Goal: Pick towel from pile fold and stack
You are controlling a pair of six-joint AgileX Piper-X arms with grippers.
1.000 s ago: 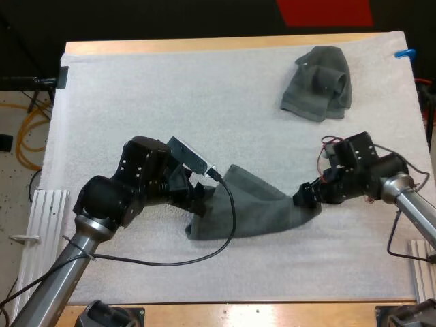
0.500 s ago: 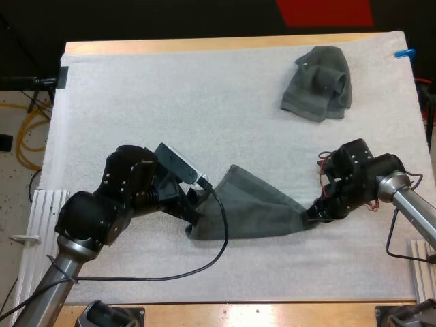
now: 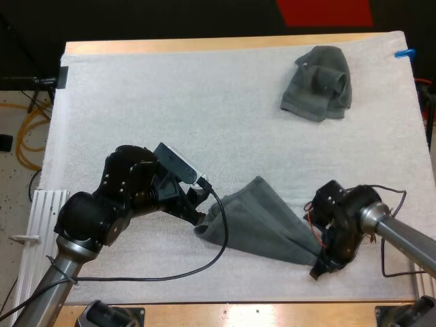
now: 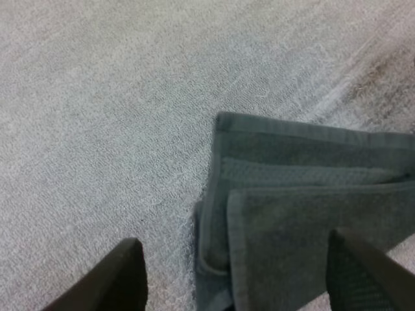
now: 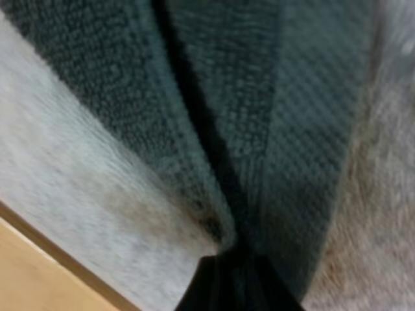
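Right pincer [image 3: 321, 266], near the front edge of the white mat [image 3: 170, 102]: clamped tight on a bunched corner of the part-folded towel [image 3: 262, 221]. The towel lies on the mat, running from that corner to the left pincer [image 3: 201, 206], whose fingers [image 4: 123, 275] stand wide apart over its doubled end, gripping nothing. Crumpled towel [image 3: 317, 82]: far right of the mat, well apart.

On the mat [image 3: 170, 102] covering the surface [image 3: 204, 45], the crumpled towel [image 3: 318, 82] lies in the upper right of the frame. The folded towel [image 3: 262, 228] stretches across the lower middle, well apart from it. The left tool [image 3: 198, 206] sits at its left end, fingers spread. The right tool [image 3: 319, 266] pinches its right end, near the mat's lower edge.
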